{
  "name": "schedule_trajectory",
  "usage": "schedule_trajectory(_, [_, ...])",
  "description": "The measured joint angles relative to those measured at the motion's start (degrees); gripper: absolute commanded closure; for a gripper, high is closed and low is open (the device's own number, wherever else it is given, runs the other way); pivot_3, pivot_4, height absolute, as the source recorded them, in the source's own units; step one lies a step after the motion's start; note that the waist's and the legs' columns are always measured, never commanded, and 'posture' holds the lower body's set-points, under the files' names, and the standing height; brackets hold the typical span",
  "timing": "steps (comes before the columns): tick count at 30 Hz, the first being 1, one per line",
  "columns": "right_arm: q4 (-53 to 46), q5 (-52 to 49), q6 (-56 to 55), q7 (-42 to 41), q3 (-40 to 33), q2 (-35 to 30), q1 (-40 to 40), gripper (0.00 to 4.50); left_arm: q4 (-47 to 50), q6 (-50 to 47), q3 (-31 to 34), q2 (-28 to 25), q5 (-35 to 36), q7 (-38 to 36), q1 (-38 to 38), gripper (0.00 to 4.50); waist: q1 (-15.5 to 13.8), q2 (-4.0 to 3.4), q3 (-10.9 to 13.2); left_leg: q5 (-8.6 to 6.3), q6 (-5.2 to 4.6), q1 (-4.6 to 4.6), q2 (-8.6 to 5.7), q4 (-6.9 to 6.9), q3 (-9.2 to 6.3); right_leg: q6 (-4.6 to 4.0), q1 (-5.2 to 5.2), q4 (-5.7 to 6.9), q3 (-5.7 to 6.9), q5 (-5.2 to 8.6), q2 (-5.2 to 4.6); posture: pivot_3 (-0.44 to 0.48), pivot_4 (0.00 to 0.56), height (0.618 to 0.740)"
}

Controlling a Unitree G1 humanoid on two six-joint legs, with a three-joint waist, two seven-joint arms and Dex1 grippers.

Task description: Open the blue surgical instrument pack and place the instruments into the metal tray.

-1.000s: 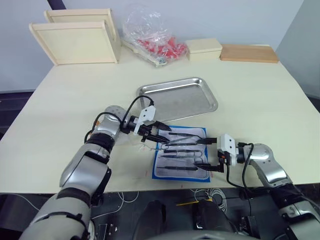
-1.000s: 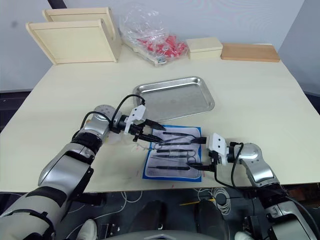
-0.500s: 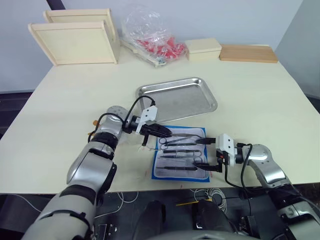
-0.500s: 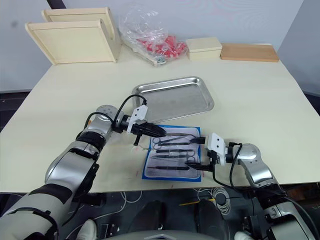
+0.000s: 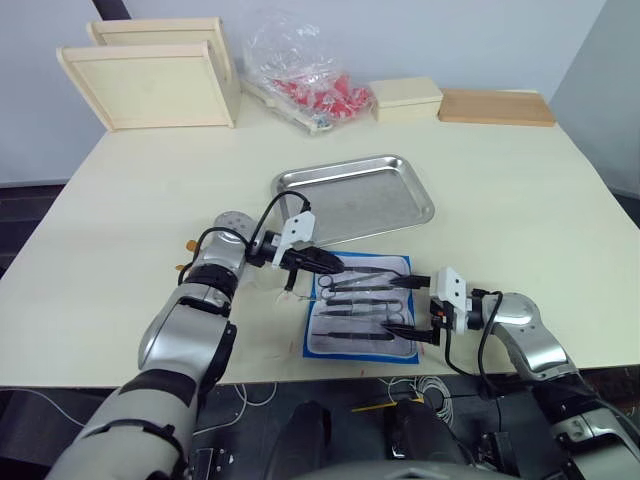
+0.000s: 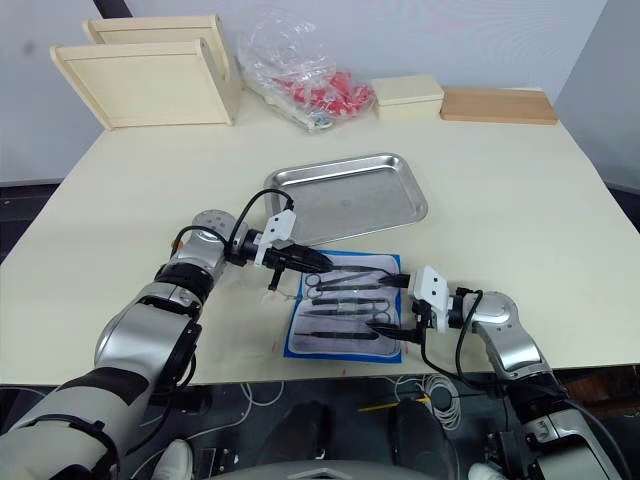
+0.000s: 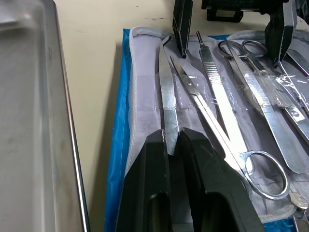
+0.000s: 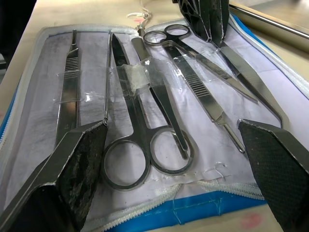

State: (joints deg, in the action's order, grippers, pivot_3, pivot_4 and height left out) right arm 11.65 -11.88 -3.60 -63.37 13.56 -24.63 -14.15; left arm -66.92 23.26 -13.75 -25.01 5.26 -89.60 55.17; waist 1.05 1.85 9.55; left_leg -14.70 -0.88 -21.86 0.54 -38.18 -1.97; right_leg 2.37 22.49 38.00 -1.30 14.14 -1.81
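With the pack (image 5: 362,306) lying open just in front of the empty tray (image 5: 355,198), extraction is under way: the left gripper (image 7: 171,140) pinches the tweezers (image 7: 166,92) nearest the tray. Opposite, the right gripper (image 8: 174,145) waits spread wide over the scissors (image 8: 140,130). Next, I judge, slide the tweezers from their sleeve, then carry them to the tray

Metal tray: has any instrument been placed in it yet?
No. The metal tray holds nothing, and the instruments lie in the open blue surgical instrument pack.
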Motion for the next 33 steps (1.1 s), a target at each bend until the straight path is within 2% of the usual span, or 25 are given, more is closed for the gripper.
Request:
schedule_trajectory(17, [0.0, 0.7, 0.9, 0.5, 0.6, 0.0, -0.5, 0.0, 4.2, -0.9, -1.1, -2.3, 0.6, -0.2, 0.0, 4.22, 0.1, 0.17, -0.1, 0.0, 0.0, 0.05, 0.1, 0.0, -0.03, 0.0, 0.0, 0.0, -0.01, 0.0, 0.08, 0.0, 0.15, 0.74])
schedule_trajectory(33, [0.0, 0.7, 0.8, 0.6, 0.8, 0.0, -0.5, 0.0, 15.3, -5.5, -7.0, -10.8, 8.1, -0.5, -2.4, 4.22, 0.1, 0.18, -0.1, 0.0, 0.0, 0.08, 0.15, 0.01, -0.09, -0.01, 0.0, -0.01, -0.07, 0.01, 0.09, 0.0, 0.15, 0.74])
